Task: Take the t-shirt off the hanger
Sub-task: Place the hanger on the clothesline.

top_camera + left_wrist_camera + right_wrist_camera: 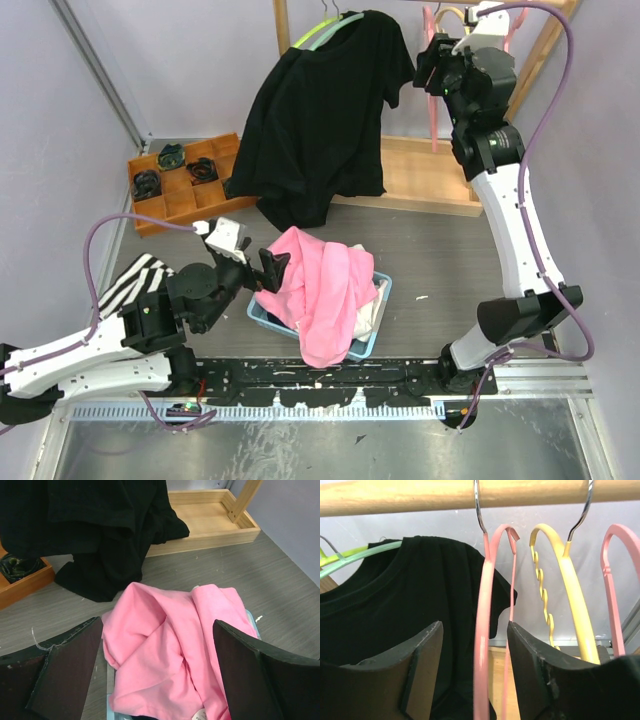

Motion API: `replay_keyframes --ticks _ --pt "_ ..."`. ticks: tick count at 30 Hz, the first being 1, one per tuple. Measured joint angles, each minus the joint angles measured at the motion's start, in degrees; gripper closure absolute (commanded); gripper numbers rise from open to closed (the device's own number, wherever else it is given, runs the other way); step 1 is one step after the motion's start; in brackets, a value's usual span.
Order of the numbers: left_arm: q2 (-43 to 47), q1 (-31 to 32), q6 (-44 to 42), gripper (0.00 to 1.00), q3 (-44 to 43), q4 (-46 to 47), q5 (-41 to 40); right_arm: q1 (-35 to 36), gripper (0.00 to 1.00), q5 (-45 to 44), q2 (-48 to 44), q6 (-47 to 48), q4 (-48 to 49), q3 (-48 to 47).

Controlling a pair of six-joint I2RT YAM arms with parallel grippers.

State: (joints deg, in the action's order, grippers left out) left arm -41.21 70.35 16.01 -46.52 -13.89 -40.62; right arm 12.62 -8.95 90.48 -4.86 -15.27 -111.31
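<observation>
A pink t-shirt (320, 290) (170, 645) lies heaped over a blue basket (378, 320), off any hanger. My left gripper (250, 258) (157, 665) is wide open just left of the heap, holding nothing. A black t-shirt (320, 120) (395, 595) hangs on a green hanger (325, 32) (355, 557) from the wooden rail (420, 495). My right gripper (428, 65) (475, 627) is up at the rail, open. A bare pink hanger (485, 605) passes between its fingers with a gap on both sides.
A yellow hanger (570, 580) and another pink one (612, 590) hang to the right on the rail. The rack's wooden base (420, 180) sits behind the basket. A wooden compartment tray (185, 185) is at the back left. A striped cloth (135, 280) lies by the left arm.
</observation>
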Motion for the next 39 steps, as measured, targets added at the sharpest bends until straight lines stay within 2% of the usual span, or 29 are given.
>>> replay_keyframes --ticks 7,14,19,27,39 --pt "-1.0 0.0 -1.0 0.02 -0.2 0.3 -2.4 3.5 0.34 -0.9 -5.2 0.7 -0.3 0.0" --pt "-1.9 -0.2 -1.5 0.02 -0.9 0.4 -2.7 16.8 0.34 -4.1 -7.0 3.1 0.6 -1.5" --pt "-2.2 -0.5 -1.6 0.02 -0.9 0.3 -2.3 22.1 0.38 -5.4 -4.1 1.6 2.8 -2.5" --pt "-1.0 -0.6 -1.4 0.02 -0.9 0.1 -1.9 23.7 0.37 -6.9 4.4 -4.0 5.0 -3.1" --pt "1.0 -0.7 -0.7 0.02 -0.9 -0.1 -1.7 26.3 0.37 -6.9 16.0 -9.7 4.4 -10.8"
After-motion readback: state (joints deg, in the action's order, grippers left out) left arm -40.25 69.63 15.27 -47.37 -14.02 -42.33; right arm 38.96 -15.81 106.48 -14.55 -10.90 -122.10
